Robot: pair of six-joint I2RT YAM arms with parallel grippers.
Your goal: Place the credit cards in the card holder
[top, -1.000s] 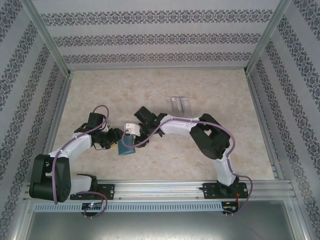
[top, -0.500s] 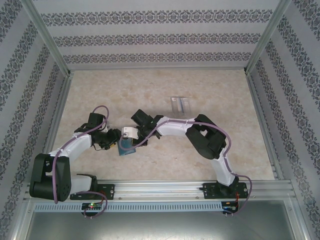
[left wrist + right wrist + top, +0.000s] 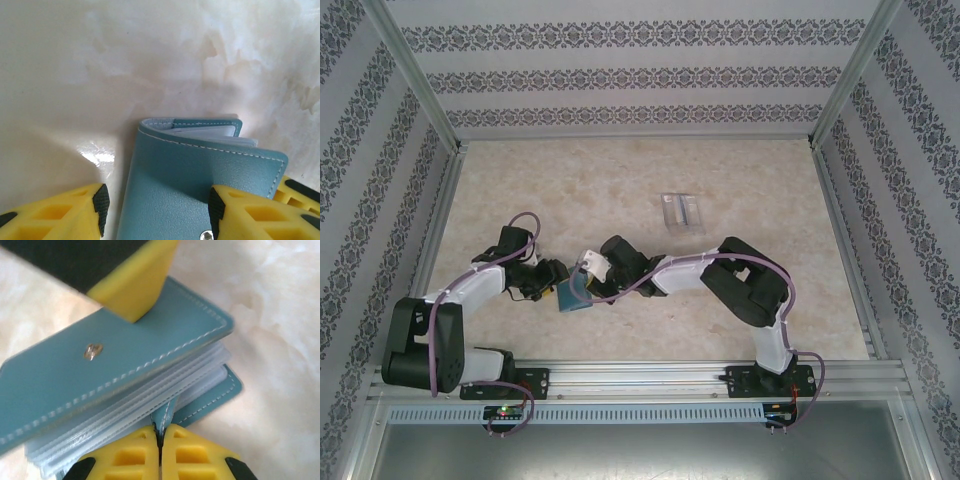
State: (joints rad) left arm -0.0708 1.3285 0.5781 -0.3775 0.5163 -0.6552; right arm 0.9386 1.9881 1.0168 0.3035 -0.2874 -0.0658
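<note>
The teal card holder lies on the table between the two arms, its top cover lifted a little over a stack of clear sleeves. My right gripper is shut on the holder's narrow teal strap at the open edge. My left gripper has its jaws apart over the holder. One of its yellow fingers rests on the cover beside the snap, and the other stands off the holder's edge. The credit cards are hidden; pale leaves show between the covers.
A clear plastic stand sits on the marble tabletop farther back, to the right of centre. Patterned walls and metal posts close in the table on three sides. The arm rail runs along the near edge.
My right gripper has closed and come nearer and lower, down to the holder's edge, where it now pinches the strap. The left arm has barely moved.
</note>
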